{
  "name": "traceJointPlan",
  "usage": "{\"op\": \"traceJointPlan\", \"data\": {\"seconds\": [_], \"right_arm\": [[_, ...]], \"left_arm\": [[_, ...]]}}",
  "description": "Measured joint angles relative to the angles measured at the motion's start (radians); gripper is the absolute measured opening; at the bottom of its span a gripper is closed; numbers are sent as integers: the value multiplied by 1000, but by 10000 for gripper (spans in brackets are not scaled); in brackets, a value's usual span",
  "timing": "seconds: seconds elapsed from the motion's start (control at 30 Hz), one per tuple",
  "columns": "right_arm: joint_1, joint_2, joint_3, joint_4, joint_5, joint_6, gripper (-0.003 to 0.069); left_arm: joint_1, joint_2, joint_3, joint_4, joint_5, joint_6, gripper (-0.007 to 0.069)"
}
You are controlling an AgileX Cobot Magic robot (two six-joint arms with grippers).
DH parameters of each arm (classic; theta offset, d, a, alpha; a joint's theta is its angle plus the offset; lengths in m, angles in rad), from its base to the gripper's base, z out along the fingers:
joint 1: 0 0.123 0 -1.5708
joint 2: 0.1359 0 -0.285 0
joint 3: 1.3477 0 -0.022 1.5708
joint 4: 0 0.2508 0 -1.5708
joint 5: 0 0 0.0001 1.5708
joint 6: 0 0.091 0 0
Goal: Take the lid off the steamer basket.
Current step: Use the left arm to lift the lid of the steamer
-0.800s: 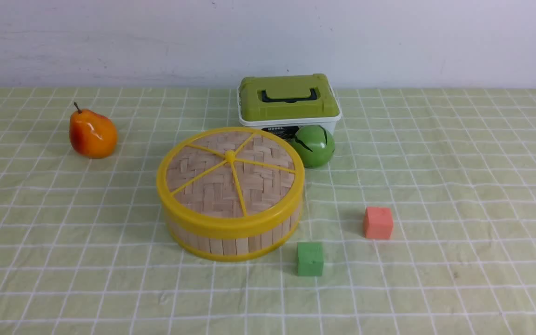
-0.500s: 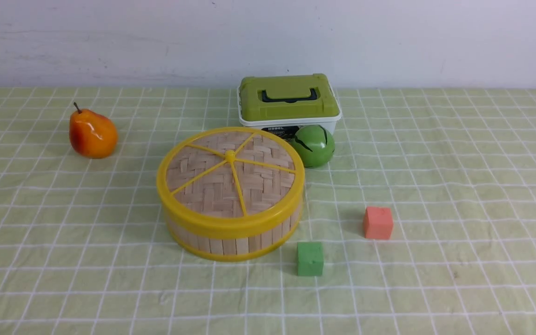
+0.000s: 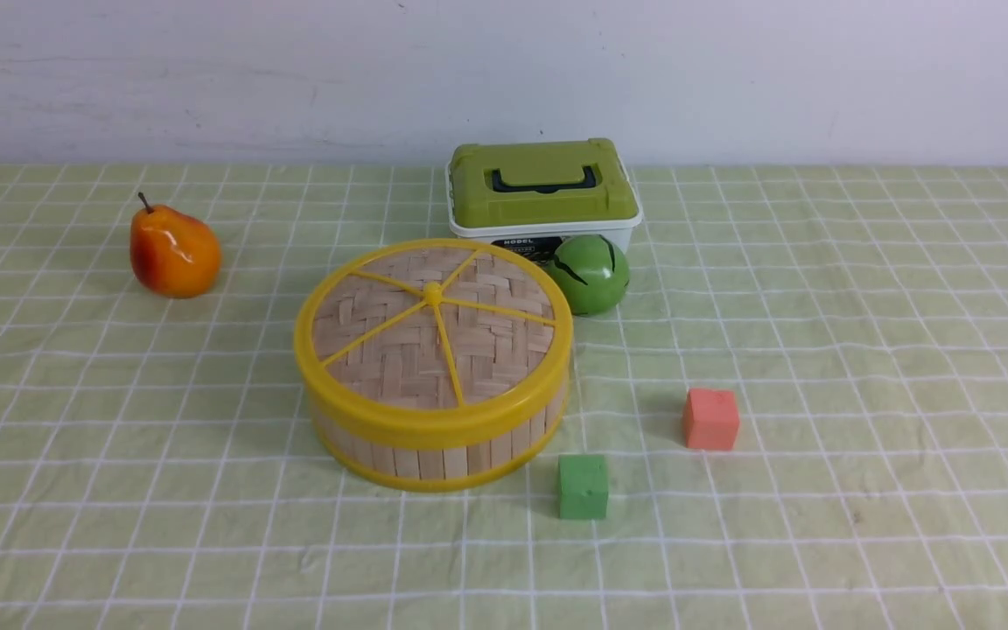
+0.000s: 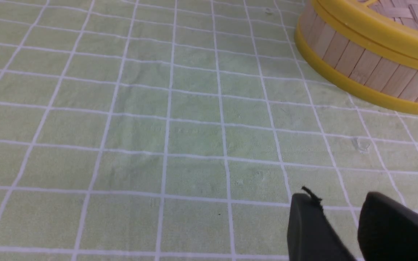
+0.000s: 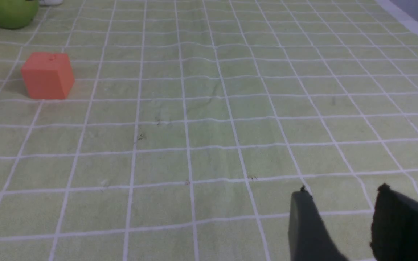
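Green cloth [image 3: 819, 289] bears steamer basket [image 3: 434, 457]; white wall [image 3: 206, 79].

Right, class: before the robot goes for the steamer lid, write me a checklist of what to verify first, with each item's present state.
1. Lid seated flat on basket: ok.
2. Knob free, nothing over it: ok.
3. Left tool open and empty: ok.
4. Right tool open and empty: ok.
5. A tool lined up over the lid: not ok; both are over bare cloth, and neither shows in the front view.
6. Ball clear of the basket: cannot tell; it sits close behind the basket.
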Motion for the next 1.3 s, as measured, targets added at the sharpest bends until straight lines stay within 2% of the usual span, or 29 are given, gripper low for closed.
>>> {"op": "traceJointPlan", "data": {"seconds": [0.67,0.77,0.9,0.93,1.1,1.27,1.3], "right_arm": [[0,0,0,0,0,0,241],[0,0,0,0,0,0,241],[0,0,0,0,0,0,241],[0,0,0,0,0,0,241],[0,0,0,0,0,0,241],[0,0,0,0,0,0,241],[0,0,0,0,0,0,241]], "left_arm": [[0,0,0,4,-3,3,217],[0,0,0,3,-42,3,218],[0,0,1,0,-228,3,220],[0,0,1,0,-341,3,222],[0,0,1,-1,-672,3,227],[0,0,1,-4,-913,-26,229],[0,0,1,-4,-921,-33,229]]}}
